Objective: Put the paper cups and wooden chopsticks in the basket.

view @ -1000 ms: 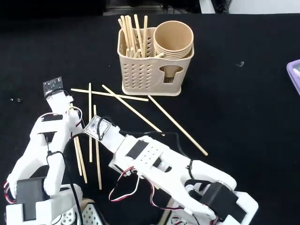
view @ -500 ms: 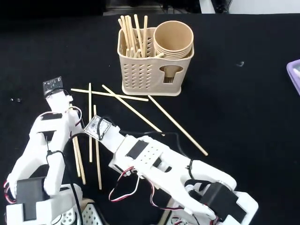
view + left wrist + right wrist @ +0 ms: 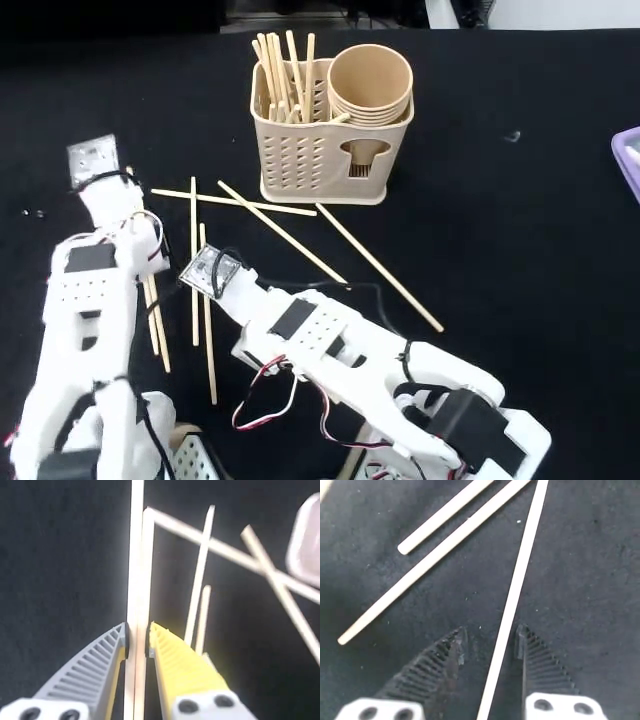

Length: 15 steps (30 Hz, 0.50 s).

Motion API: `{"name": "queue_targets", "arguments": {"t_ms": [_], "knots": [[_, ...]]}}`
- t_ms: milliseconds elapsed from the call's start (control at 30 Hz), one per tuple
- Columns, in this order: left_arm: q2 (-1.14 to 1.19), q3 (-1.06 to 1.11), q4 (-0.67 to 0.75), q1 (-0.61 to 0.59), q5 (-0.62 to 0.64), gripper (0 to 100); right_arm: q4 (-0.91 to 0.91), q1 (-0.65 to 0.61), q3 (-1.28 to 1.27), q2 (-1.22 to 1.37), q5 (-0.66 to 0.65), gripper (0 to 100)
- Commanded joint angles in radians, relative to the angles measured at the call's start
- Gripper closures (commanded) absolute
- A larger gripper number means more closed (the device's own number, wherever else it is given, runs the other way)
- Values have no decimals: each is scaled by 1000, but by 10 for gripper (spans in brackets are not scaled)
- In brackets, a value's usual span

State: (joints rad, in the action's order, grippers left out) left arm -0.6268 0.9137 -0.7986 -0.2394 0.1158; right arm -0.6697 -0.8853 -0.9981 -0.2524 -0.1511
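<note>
The left gripper (image 3: 137, 637) was clamped on a pair of chopsticks (image 3: 138, 555) held side by side. Its grey finger (image 3: 107, 652) pressed one stick, its yellow finger (image 3: 172, 655) the other. Beside the yellow finger, two more chopsticks (image 3: 200, 575) lay nearly parallel on the black table (image 3: 60, 555). Two crossed chopsticks (image 3: 235, 555) lay farther off, near a blurred pale object (image 3: 306, 545).

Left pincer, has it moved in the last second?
Yes. In the high view the left pincer shifted left, farther from the basket, carrying two chopsticks with it.
</note>
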Motion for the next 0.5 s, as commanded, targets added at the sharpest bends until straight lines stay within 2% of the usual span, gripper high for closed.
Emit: {"name": "queue_targets", "arguments": {"t_ms": [0,167,467], "knots": [[-195,-107,-3,-7,-11,970,17,-15,5,-50,-9,832],[-384,-143,38,-2,-11,970,17,-15,5,-50,-9,832],[-493,-166,276,5,-3,970,17,-17,7,-48,-9,832]]}}
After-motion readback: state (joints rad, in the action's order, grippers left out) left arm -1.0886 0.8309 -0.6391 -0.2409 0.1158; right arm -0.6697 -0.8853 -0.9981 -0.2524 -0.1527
